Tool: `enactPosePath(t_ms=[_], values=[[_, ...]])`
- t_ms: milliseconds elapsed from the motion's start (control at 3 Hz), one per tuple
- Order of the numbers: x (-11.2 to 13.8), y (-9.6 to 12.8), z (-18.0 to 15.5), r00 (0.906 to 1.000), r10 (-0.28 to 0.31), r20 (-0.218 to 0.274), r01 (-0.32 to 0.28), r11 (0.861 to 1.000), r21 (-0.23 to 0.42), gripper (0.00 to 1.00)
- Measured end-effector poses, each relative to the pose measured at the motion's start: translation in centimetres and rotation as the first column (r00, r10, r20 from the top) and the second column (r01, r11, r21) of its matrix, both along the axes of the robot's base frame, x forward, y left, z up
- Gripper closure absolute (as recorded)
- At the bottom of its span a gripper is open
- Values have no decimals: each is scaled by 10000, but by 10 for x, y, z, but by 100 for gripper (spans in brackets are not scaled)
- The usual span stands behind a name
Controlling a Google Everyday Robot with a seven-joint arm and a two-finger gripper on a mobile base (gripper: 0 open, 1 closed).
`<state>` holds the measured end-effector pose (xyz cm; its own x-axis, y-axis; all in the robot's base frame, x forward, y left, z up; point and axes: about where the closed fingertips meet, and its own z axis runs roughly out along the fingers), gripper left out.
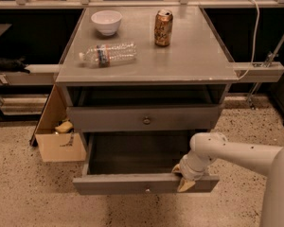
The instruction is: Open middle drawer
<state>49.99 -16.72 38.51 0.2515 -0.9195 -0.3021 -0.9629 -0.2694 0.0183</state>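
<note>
The middle drawer point(132, 183) is grey with a small round knob point(148, 189). It stands pulled far out of the cabinet, and its dark inside point(137, 155) looks empty. My gripper point(181, 178) is at the right part of its front panel. One yellowish fingertip point(176, 169) is inside the drawer and the other is in front of the panel, so the gripper is closing on the panel's top edge. My white arm point(227, 150) reaches in from the right.
Above is another grey drawer point(109, 119) with a round knob point(146, 120), nearly closed. On the cabinet top point(199, 56) are a white bowl point(107, 21), a can point(163, 28) and a lying plastic bottle point(108, 54). A cardboard box point(59, 141) stands on the floor at left.
</note>
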Motion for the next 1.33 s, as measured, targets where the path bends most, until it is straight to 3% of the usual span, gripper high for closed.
enactPosePath(t_ms=[333,667,1000,1333], values=[[-7,-1,1,10000,4,-40,-4,10000,-29,95],[-20,-2,0,10000,26,-94,-26,10000,-69,98],[-20,-2,0,10000,26,-94,-26,10000,-69,80],[-20,-2,0,10000,26,-95,-27,10000,-69,55]])
